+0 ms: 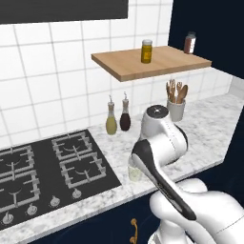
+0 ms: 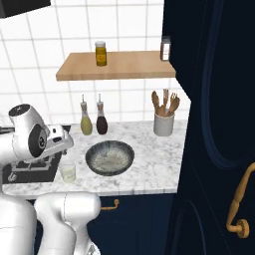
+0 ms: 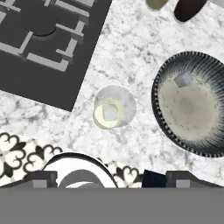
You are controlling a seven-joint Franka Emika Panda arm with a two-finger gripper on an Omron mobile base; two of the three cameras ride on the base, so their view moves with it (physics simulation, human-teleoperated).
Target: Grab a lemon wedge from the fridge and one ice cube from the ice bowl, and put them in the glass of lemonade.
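While my gripper [image 3: 109,177] hangs spread wide and empty above the marble counter [image 3: 131,52], I see the glass of lemonade [image 3: 114,107] below with a pale cube inside, just beside the ice bowl [image 3: 192,109], which holds one ice cube [image 3: 183,79].

Marble counter [image 3: 131,52] (speckled, glossy)
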